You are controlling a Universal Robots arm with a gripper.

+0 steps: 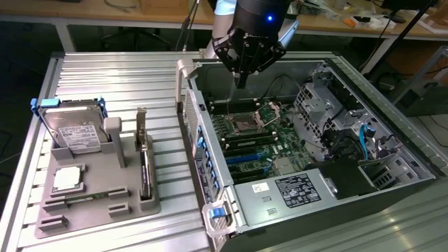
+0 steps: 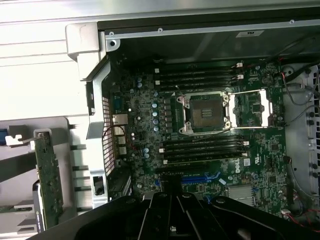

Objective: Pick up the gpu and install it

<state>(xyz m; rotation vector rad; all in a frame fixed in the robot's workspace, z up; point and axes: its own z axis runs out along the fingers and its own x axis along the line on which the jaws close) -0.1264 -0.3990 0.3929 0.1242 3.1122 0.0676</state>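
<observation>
**Tool hanging shut and empty over the open computer; gpu waiting in its holder**

The tool [image 1: 242, 80] is hanging above the open computer case [image 1: 199, 131], over the far end of the motherboard [image 1: 255, 139]. Its fingers are pinching together to a narrow point and are holding nothing. In the wrist view the tool [image 2: 170, 197] is showing as dark fingers closed against each other, looking down on the motherboard [image 2: 150, 125] and the bare processor socket [image 2: 205, 112] inside the case [image 2: 200, 45].

The gpu [image 1: 145, 168] is standing on its long edge in a slot of the grey holder [image 1: 105, 173], which is lying on the ribbed metal desk [image 1: 105, 73] on the exterior view's left, just beside the case and well apart from the tool. Its metal bracket is pointing up at the far end. In the wrist view the gpu [image 2: 47, 175] is showing its green circuit side, just outside the case wall.

A silver hard drive [image 1: 73, 131] with a white label is leaning upright in the same holder, further to the exterior view's left of the gpu.
</observation>
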